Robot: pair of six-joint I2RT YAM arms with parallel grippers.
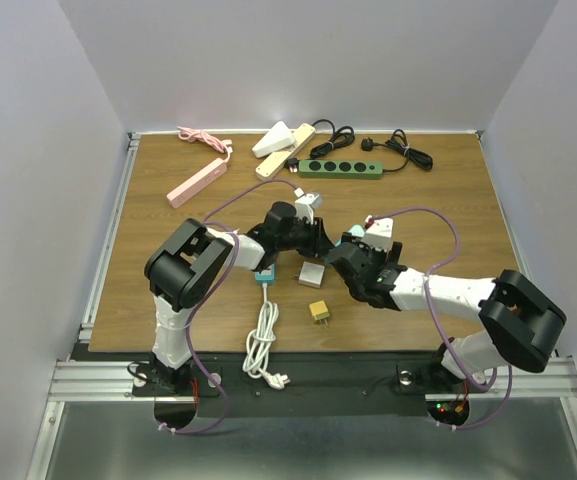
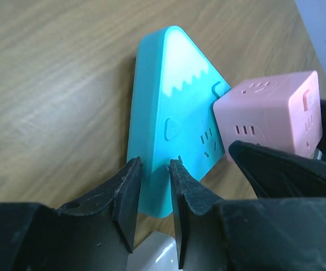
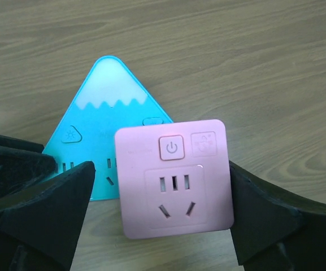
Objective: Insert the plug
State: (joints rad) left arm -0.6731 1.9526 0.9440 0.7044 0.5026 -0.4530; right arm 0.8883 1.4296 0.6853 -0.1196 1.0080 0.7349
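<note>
Two grippers share this job over the middle of the brown wood-grain tabletop (image 1: 468, 190). My left gripper (image 2: 154, 166) is part open at the wide near end of the turquoise triangular plastic socket block (image 2: 174, 90), not yet pinching its thick rounded wall, while the block lies on the wood. My right gripper (image 3: 161, 186) straddles the pale pink plastic cube adapter (image 3: 174, 178). One finger sits at the cube's side and a clear gap shows beside the other, so it is not clamped.

The cube sits over the block's lower corner, where the slots are. Its plug side is hidden, so I cannot say whether the prongs have entered.

I judge this to be the moment just before I grasp the cube. Alignment looks nearly done, and the next move is to close my right gripper on the cube.

Both shells are smooth, matt moulded plastic with softly rounded corners, likely slippery on the grain. The block has a paler snow-cap pattern at its tip, and the cube has a power button above its own slots.
</note>
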